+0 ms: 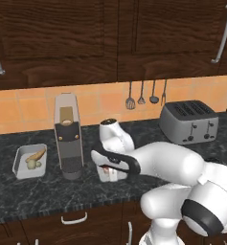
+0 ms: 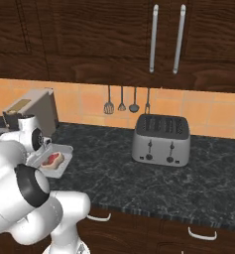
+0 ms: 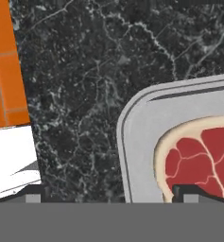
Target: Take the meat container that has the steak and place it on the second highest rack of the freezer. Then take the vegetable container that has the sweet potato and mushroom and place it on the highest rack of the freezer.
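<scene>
A white robot arm reaches over the dark speckled stone bench [image 1: 48,191], its pincer [image 3: 108,196] spread wide and holding nothing, poised close above the pale grey meat tray [image 2: 53,159]. The flat red steak [image 2: 52,159] with its pale edge lies inside that tray; in the hand view 1 dark fingertip [image 3: 191,193] sits over the steak's rim. A second pale grey tray [image 1: 28,161], well apart on the bench beside a tall grey coffee machine [image 1: 68,136], holds the tan-orange sweet potato [image 1: 36,155] and, touching it, the small beige mushroom [image 1: 31,164]. A silver 4-slot toaster [image 2: 161,140] stands near the orange tiled backsplash [image 1: 28,109].
</scene>
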